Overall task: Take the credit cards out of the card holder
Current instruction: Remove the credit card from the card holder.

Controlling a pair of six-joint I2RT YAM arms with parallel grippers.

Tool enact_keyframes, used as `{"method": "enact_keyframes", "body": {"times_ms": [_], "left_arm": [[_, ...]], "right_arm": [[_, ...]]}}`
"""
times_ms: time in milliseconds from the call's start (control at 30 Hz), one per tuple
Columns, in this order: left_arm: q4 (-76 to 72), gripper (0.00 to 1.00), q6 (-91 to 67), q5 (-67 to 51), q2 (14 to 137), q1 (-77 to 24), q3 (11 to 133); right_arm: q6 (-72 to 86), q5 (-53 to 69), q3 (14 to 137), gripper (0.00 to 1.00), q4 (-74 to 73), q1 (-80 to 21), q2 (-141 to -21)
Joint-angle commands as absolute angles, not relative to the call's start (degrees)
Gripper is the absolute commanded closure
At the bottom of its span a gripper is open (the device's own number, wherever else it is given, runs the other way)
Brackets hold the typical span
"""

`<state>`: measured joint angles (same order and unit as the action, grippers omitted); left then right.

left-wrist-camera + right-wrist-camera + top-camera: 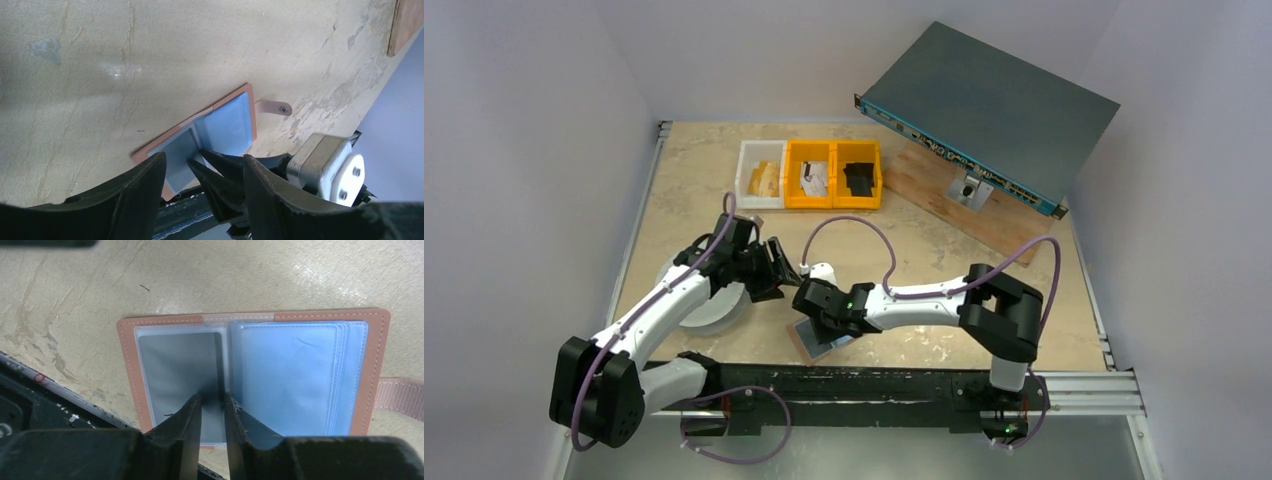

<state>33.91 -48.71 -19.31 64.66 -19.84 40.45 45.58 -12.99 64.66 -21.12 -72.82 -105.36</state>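
Note:
The card holder (812, 348) lies open and flat near the table's front edge, pinkish-tan rim up, with its snap tab (400, 395) off to one side. A grey-silver credit card (175, 365) sits in its left clear pocket. Stacked pale blue sleeves (290, 375) fill the right half. No gold card shows. My right gripper (214, 399) points down at the spine edge of the left pocket, jaws a narrow gap apart with tips on the card. My left gripper (204, 156) is part open and empty, hovering just beyond the card holder (225, 125) and looking at the right fingers.
A white bin (761, 172) and two yellow bins (834, 172) stand at the back. A grey rack unit (984, 110) on a wooden board is at the back right. A grey round disc (714, 310) lies under the left arm. A black rail (874, 385) runs along the front edge.

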Motion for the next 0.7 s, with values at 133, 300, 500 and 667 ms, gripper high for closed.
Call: {"method": "enact_keyframes", "body": {"times_ms": [133, 300, 500, 667], "left_arm": [[30.22, 0.47, -46.95, -24.15, 65.91, -19.87, 37.97], [29.50, 0.47, -49.08, -22.35, 64.75, -23.37, 33.84], [28.50, 0.46, -54.96, -17.11, 61.59, -28.65, 29.23], [30.78, 0.46, -56.60, -12.49, 59.03, -30.17, 27.95]], "right_arm": [[50.62, 2.42, 53.48, 0.89, -8.01, -67.94, -108.22], [51.77, 6.72, 49.53, 0.93, -2.48, -64.86, -108.58], [53.51, 10.46, 45.70, 0.96, 3.10, -62.29, -109.58], [53.94, 11.64, 44.38, 0.97, 4.92, -61.64, -110.46]]}}
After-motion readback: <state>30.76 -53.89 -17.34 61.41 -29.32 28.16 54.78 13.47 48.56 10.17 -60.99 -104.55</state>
